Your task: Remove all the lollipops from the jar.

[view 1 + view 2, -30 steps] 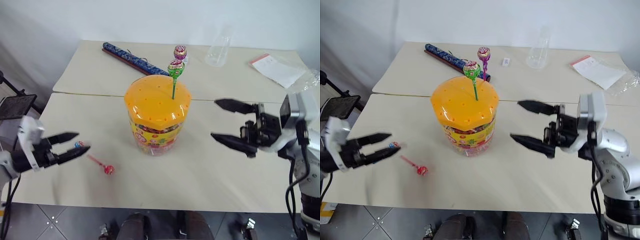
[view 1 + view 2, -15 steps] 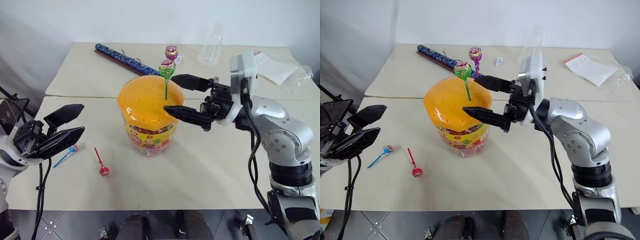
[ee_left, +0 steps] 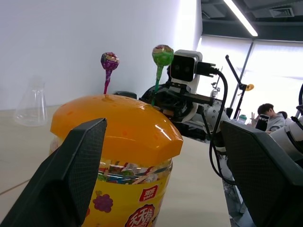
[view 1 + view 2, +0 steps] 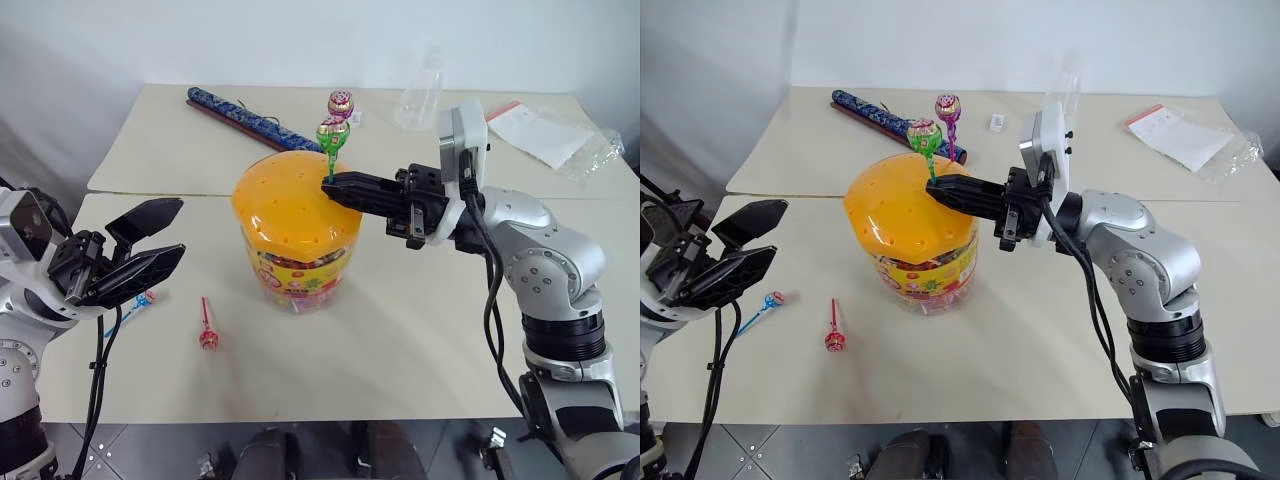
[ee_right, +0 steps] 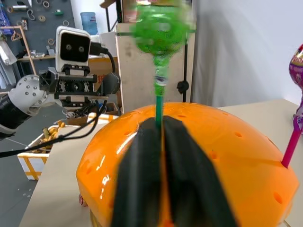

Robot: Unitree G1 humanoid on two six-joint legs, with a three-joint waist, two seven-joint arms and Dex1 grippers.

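Observation:
The jar (image 4: 295,240) stands mid-table, a clear tub with a candy label and a domed orange lid (image 5: 227,156) dotted with holes. Two lollipops stand in the lid. One has a green stick (image 4: 332,135), and my right gripper (image 4: 329,188) is shut on that stick just above the lid. The other, on a pink stick (image 4: 341,102), rises behind it. On the table left of the jar lie a red-stick lollipop (image 4: 207,328) and a blue-stick one (image 4: 768,302). My left gripper (image 4: 181,227) hangs open left of the jar, holding nothing.
A long dark blue patterned stick (image 4: 250,118) lies at the back left. A clear glass flask (image 4: 420,90) and papers in plastic (image 4: 545,130) sit at the back right. A seam runs between two tables behind the jar. A person sits far behind (image 3: 265,113).
My right gripper, open around the green stick half a second ago, has shut on it. My left gripper has risen and drifted slightly towards the jar. The camera has shifted.

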